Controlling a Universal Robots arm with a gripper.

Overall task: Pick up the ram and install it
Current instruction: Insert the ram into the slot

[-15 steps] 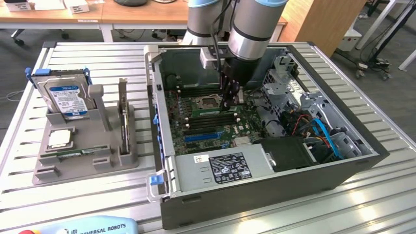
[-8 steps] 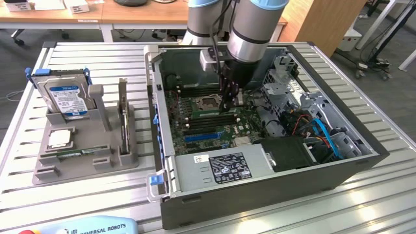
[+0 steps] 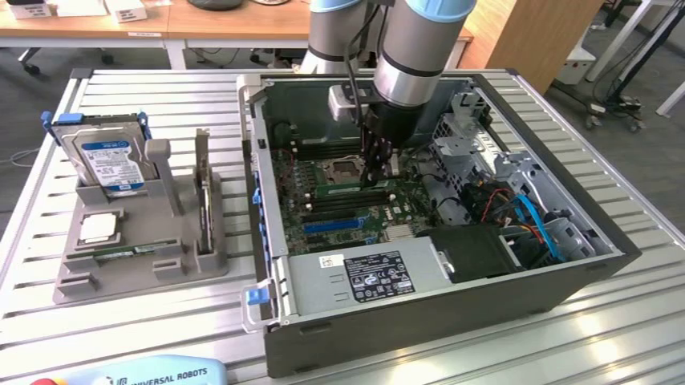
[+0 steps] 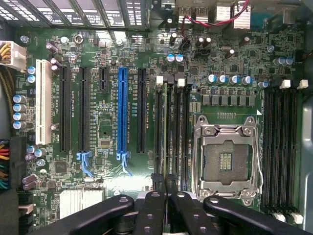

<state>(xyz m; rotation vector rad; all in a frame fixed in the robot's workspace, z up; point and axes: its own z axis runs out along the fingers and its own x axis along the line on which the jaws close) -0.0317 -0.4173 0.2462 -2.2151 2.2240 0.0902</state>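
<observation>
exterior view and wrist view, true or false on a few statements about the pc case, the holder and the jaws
1. The hard drive stands in the grey holder outside the case. True.
2. The jaws hang over the holder. False: they are down inside the case, above the motherboard.
3. The processor socket is empty. True.
4. The jaws stand wide open. False: they are shut.

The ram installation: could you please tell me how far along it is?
Done: the gripper is inside the case, over the memory slots. In hand: it is shut; whether it holds anything I cannot tell. Left: a slim green ram stick lies in the tray, not in a slot.
</observation>
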